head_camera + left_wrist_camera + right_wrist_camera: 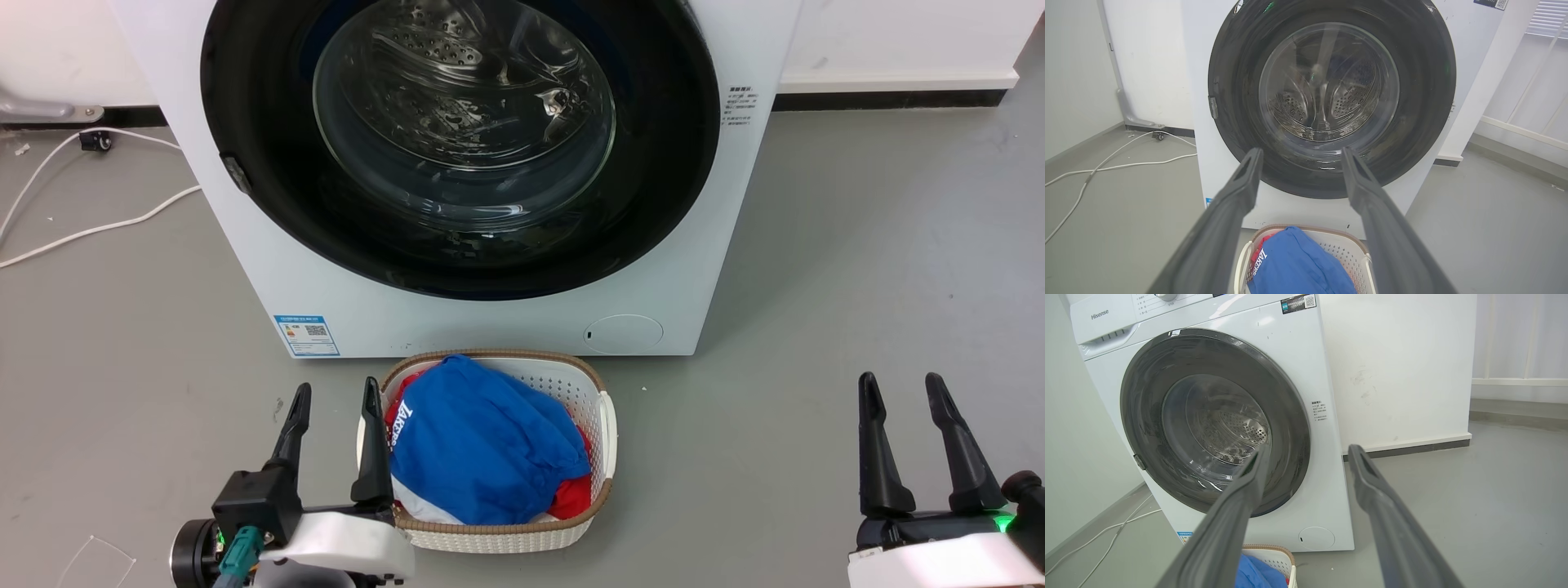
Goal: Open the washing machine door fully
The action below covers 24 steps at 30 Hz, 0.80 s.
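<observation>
Washing machine door beneath control panel

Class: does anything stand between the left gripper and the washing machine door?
Nothing visible blocks the reach. A laundry basket sits on the floor beside the left gripper, before the washing machine, but lower than the washing machine door.

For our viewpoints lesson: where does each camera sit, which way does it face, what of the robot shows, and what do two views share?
Head: high, looking down at door and basket; left gripper, right gripper low.
Left wrist: faces door squarely; own fingers.
Right wrist: faces door from the right; own fingers.
Shared: door, basket.
</observation>
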### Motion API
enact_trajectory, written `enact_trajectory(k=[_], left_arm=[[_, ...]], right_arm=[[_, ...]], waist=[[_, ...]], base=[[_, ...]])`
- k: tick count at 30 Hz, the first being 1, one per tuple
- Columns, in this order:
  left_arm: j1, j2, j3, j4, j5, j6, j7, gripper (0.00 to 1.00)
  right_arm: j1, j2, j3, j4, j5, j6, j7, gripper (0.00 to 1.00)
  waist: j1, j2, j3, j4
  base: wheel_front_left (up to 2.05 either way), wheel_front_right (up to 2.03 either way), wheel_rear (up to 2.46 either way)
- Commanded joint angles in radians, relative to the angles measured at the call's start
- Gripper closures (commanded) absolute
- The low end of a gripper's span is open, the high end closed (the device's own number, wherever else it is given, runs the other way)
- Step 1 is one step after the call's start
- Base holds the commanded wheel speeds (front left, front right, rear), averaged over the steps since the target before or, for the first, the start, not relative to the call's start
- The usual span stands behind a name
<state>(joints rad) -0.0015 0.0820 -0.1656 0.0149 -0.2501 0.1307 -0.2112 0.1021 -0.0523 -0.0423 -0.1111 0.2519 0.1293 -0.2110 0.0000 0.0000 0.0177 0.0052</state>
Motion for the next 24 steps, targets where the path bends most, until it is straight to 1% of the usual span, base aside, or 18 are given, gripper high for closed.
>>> enact_trajectory(k=[1, 15, 24], left_arm=[[0.012, -0.006, 0.000, 0.000, 0.027, -0.004, -0.010, 0.00], [0.024, -0.022, 0.016, 0.019, 0.123, -0.013, -0.037, 0.00], [0.034, -0.029, 0.023, 0.024, 0.177, -0.016, -0.051, 0.00]], right_arm=[[0.005, 0.002, 0.001, -0.013, -0.029, 0.002, -0.012, 0.00], [0.024, 0.003, -0.002, -0.020, -0.111, 0.002, -0.038, 0.00], [0.037, 0.004, -0.005, -0.019, -0.143, 0.001, -0.051, 0.00]], waist=[[0.0000, 0.0000, 0.000, 0.000], [0.0000, 0.0000, 0.004, 0.002], [0.0000, 0.0000, 0.004, 0.002]], base=[[0.00, 0.00, 0.00], [0.00, 0.00, 0.00], [0.00, 0.00, 0.00]])
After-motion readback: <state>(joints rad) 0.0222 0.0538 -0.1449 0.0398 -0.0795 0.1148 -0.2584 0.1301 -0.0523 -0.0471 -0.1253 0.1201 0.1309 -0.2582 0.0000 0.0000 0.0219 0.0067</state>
